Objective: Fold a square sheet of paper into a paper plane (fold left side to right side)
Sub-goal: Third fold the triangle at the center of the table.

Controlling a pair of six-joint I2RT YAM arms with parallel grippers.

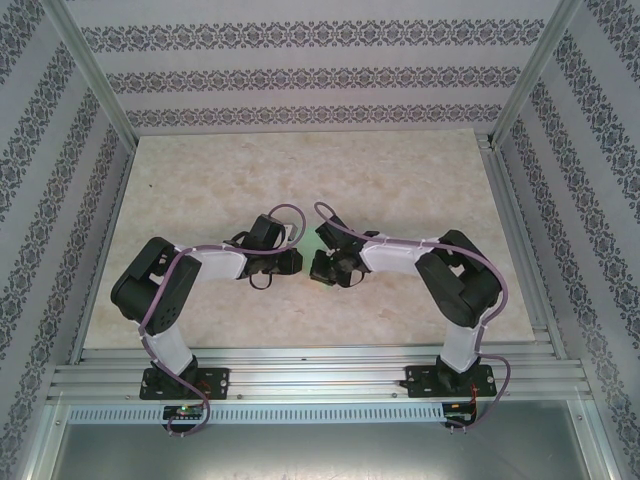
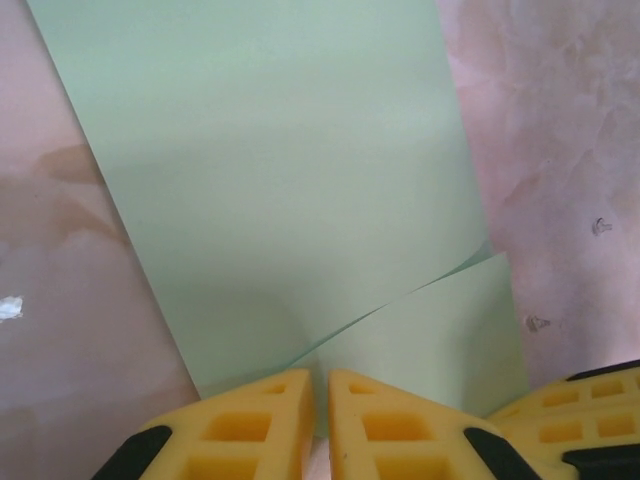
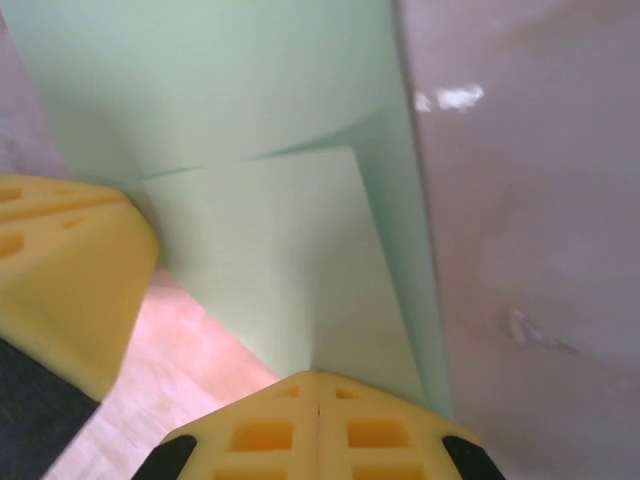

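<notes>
While it is reaching inward over the marble-patterned table, the left arm is bringing the left gripper to just left of centre in the overhead view. At the bottom of the left wrist frame its yellow fingers are standing almost together, not yet gripping the near edge of the square sheet of paper. This light green sheet is occupying the upper middle of that frame, with a folded flap lifting at lower right. Overhead, a sliver of green is showing at centre, between the wrists. Just right of centre, the right gripper is clamping fully shut on the sheet's folded layers at the bottom of the right wrist frame.
</notes>
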